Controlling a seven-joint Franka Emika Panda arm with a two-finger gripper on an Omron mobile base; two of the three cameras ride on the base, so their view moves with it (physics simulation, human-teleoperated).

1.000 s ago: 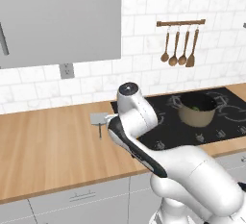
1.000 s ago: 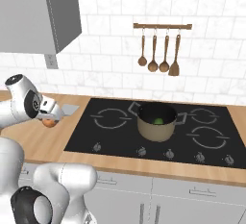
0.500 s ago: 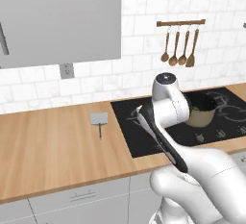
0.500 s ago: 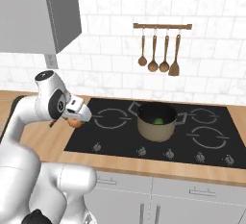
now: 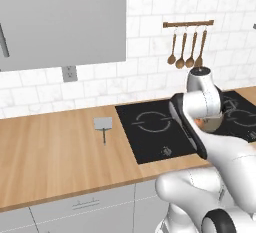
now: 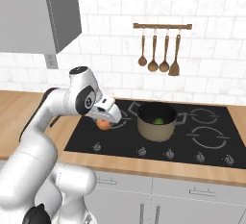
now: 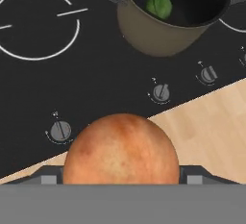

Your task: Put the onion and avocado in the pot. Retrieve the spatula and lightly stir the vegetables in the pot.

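1. Left base view: the spatula [image 5: 103, 126] lies flat on the wooden worktop [image 5: 50, 152], just left of the hob [image 5: 155, 132]; its long axis runs front to back, square blade toward the tiled wall, thin handle toward the front edge. The pot is mostly hidden behind the arm.
2. Right base view: the gripper [image 6: 104, 122] carries the onion [image 6: 104, 124] above the hob, left of the pot [image 6: 156, 121], apart from it. A green item, apparently the avocado [image 6: 157, 120], lies inside the pot.
3. Hand view: the fingers pinch the onion from both sides; the pot stands upright beyond the hob knobs [image 7: 160, 92].
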